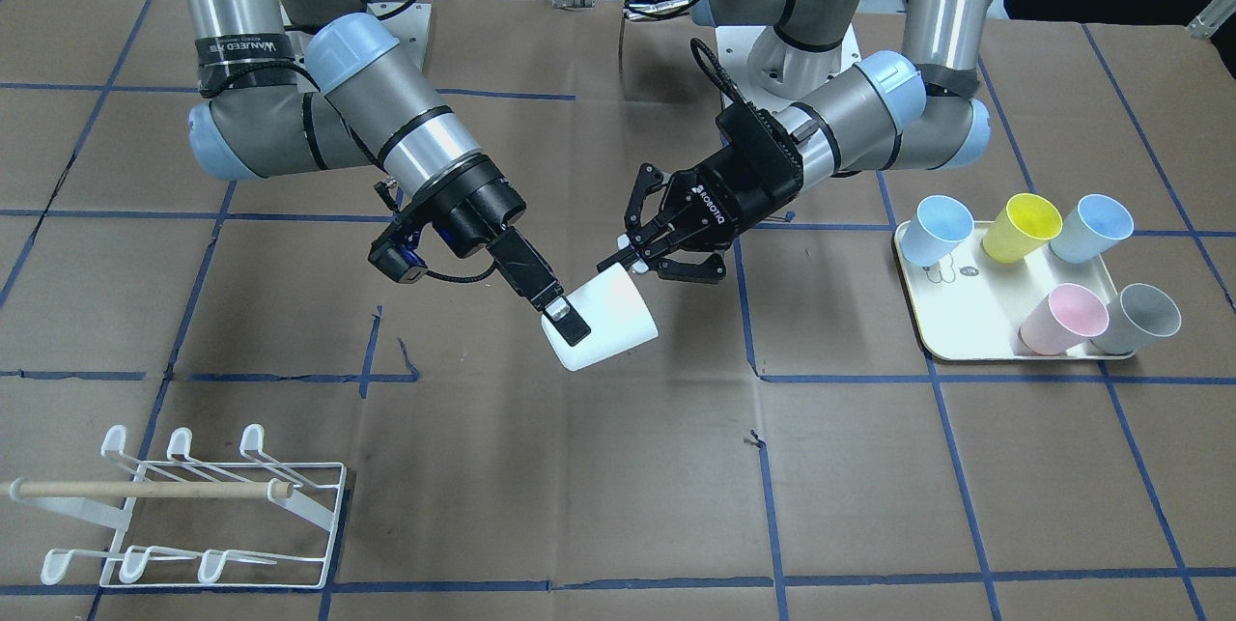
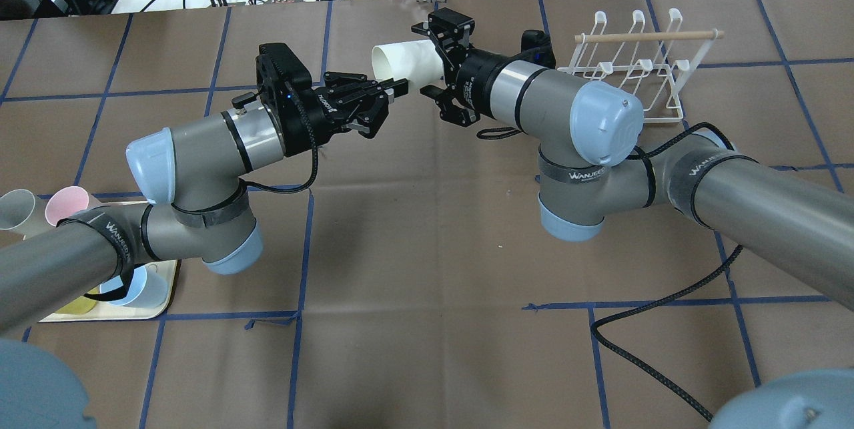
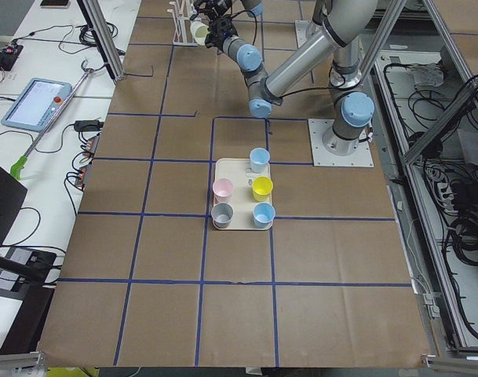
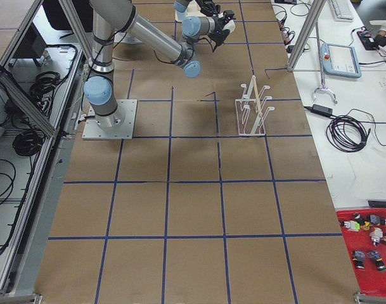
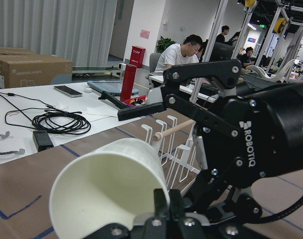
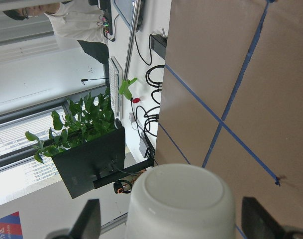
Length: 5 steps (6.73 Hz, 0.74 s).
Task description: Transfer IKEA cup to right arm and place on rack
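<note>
A white cup [image 1: 618, 322] hangs on its side above the middle of the table. It also shows in the overhead view [image 2: 400, 61]. My left gripper [image 1: 630, 262] is shut on the cup's rim. In the left wrist view the cup's mouth [image 5: 106, 184] faces the camera. My right gripper [image 1: 575, 326] is open. Its fingers straddle the cup's base end with a gap on each side, and the base [image 6: 181, 199] faces its wrist camera. The white wire rack [image 1: 193, 505] with its wooden dowel stands near the table's far edge on my right and holds nothing.
A cream tray [image 1: 966, 336] on my left holds several coloured cups: two blue, one yellow [image 1: 1022, 227], one pink, one grey. Brown paper with blue tape lines covers the table. A black cable [image 2: 667, 295] trails from my right arm. People sit beyond the table's far edge.
</note>
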Each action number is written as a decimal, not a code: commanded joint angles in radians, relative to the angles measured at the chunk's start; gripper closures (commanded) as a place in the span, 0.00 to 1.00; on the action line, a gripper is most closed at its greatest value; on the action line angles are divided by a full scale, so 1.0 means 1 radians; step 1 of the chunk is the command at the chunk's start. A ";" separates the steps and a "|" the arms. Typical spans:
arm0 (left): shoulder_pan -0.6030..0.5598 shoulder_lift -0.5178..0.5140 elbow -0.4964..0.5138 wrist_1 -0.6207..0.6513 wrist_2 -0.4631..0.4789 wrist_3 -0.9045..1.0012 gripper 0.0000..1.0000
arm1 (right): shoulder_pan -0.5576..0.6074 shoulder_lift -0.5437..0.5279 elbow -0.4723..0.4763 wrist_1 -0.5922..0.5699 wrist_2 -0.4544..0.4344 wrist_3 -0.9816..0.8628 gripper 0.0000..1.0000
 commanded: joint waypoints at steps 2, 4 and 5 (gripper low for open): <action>0.000 0.003 0.000 0.000 0.001 -0.011 0.99 | 0.018 0.010 -0.008 0.002 -0.004 -0.001 0.01; 0.000 0.004 0.000 0.001 0.001 -0.022 0.99 | 0.018 0.010 -0.008 0.003 -0.001 0.000 0.24; 0.000 0.006 0.000 0.001 0.001 -0.022 0.98 | 0.018 0.010 -0.008 0.003 0.002 0.000 0.43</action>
